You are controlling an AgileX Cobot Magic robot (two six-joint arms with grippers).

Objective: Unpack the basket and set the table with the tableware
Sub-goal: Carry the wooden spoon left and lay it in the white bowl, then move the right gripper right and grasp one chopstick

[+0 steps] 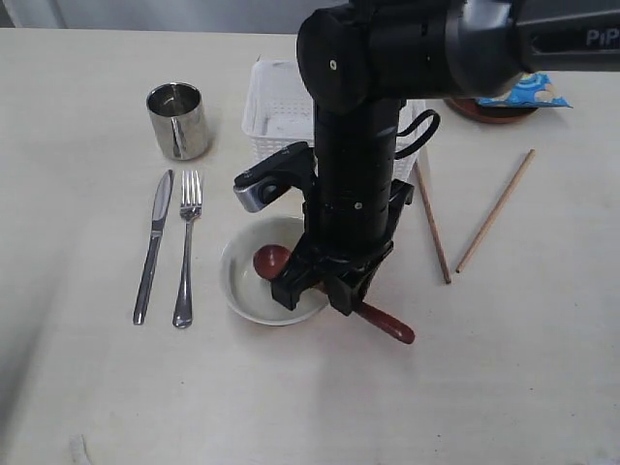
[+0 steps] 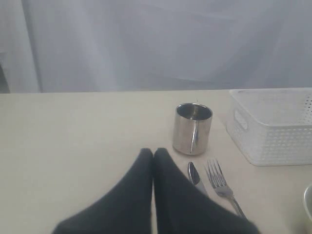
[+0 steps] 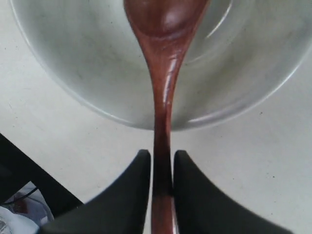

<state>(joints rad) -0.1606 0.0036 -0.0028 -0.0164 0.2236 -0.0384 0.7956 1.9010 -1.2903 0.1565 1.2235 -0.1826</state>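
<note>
Right gripper (image 3: 162, 155) is flanking the handle of the reddish-brown spoon (image 3: 163, 73) with narrow jaws, pinching or barely clear I cannot tell, the head resting in the cream bowl (image 3: 87, 73), so a snagging pull-away is risking flipping it out.

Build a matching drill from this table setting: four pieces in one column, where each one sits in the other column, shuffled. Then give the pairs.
Sides are as seen in the exterior view.

Things:
1. spoon
2. cup
3. chopsticks
4. knife

Places:
A. standing upright, left of the basket
B. lying flat, just left of the fork
C. two sticks lying apart from each other, right of the bowl
D. head in the bowl, handle between the fingers of the right end effector

Pairs: 1-D, 2-A, 3-C, 4-B.
</note>
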